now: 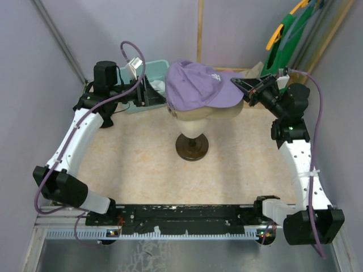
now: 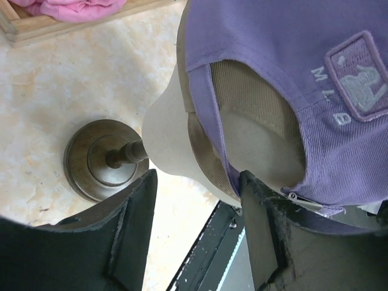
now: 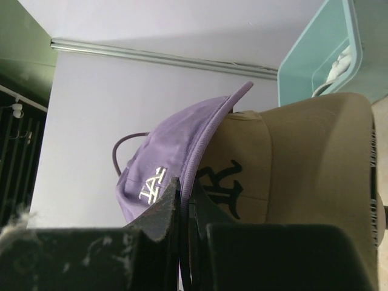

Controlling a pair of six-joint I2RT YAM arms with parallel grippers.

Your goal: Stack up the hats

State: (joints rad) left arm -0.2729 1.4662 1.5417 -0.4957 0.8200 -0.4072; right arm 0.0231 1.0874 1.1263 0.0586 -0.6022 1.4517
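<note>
The right gripper (image 3: 183,212) has its two fingers pressed almost together. The thin edge of the purple cap (image 1: 193,85) goes down between them, so it is pinching that cap by its brim. The rest of the purple cap rises up and away from those fingers. Just past the fingers, under the purple brim, is the tan cap (image 3: 303,163) with a dark logo on its front. The purple cap sits on top of the tan cap, and both are on a pale head form (image 2: 163,133).

The left gripper (image 2: 200,230) is on the other side of the caps. Its two fingers are partly open and hold nothing. The back of the purple cap, with its strap, is right by one finger (image 2: 260,230); I cannot tell if they touch. The head form fills the space beyond the gap. Past the other finger is the round dark base (image 2: 100,159) of the stand, on the table (image 1: 142,164).

Farther off from the left fingers, a pink cloth (image 2: 73,7) lies in a wooden tray (image 2: 36,30). A teal bin (image 3: 315,54) is far beyond the right fingers.
</note>
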